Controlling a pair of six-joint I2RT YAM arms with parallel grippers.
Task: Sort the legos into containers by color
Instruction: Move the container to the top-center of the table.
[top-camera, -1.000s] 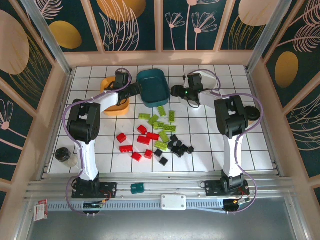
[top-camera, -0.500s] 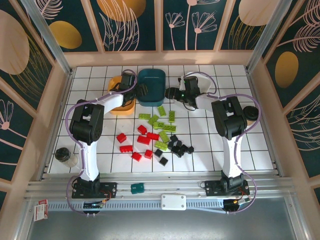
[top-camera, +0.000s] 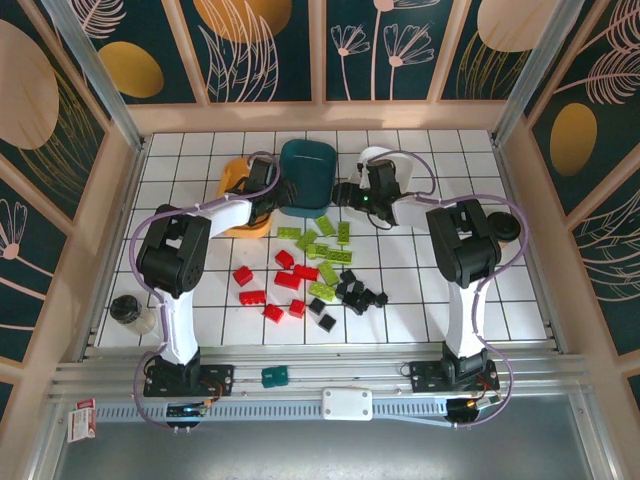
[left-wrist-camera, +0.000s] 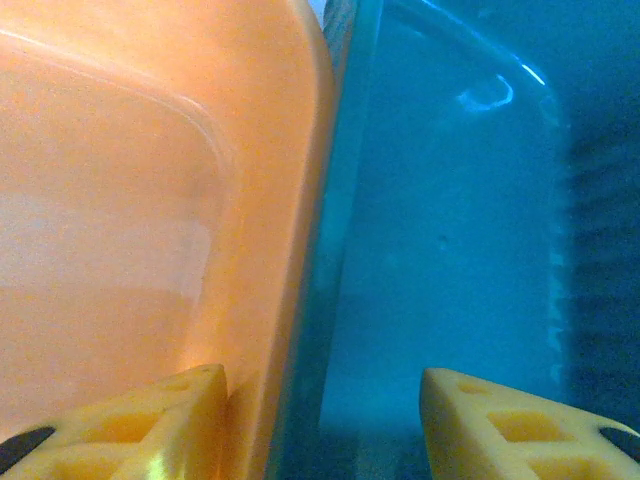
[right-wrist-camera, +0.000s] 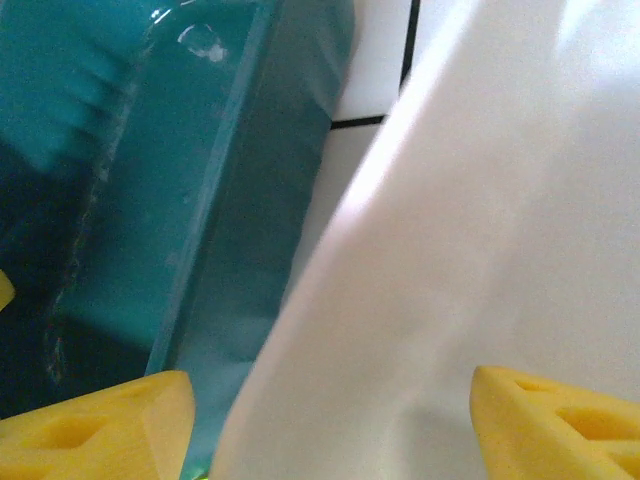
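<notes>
Legos: I am seeing the legos (top-camera: 305, 272) lying loose on the counter (top-camera: 520, 280) in the middle of the top view, and none is showing inside the teal tray (top-camera: 308, 170).
Colour spread: The green bricks (top-camera: 322, 223) are sitting uppermost, just below the teal tray. The red bricks (top-camera: 243, 275) are spreading to the lower left and the black bricks (top-camera: 355, 295) to the lower right.
Containers: The orange-yellow tray (top-camera: 232, 175), the teal tray and the white tray (top-camera: 375, 157) are standing in a row across the upper middle. In the left wrist view the orange wall (left-wrist-camera: 150, 200) is pressing against the teal one (left-wrist-camera: 450, 250).
Left hand: My left hand (top-camera: 283, 190) is straddling that shared edge with its fingers (left-wrist-camera: 150, 420) apart and nothing clamped between them.
Right hand: My right hand (top-camera: 342, 192) is hanging with fingers (right-wrist-camera: 560, 420) spread wide across the white tray's rim (right-wrist-camera: 500, 250), beside the teal wall (right-wrist-camera: 150, 150), and is gripping nothing.
Key relation: I am judging that the pile lies down-frame from both hands, toward the arm bases, with the green bricks nearest.
Nearer arm: I am reckoning the left arm is closer to the red bricks and the right arm to the black ones.
Long axis: The bricks are pointing at mixed angles, so I am expecting to turn the wrist for each pick.
</notes>
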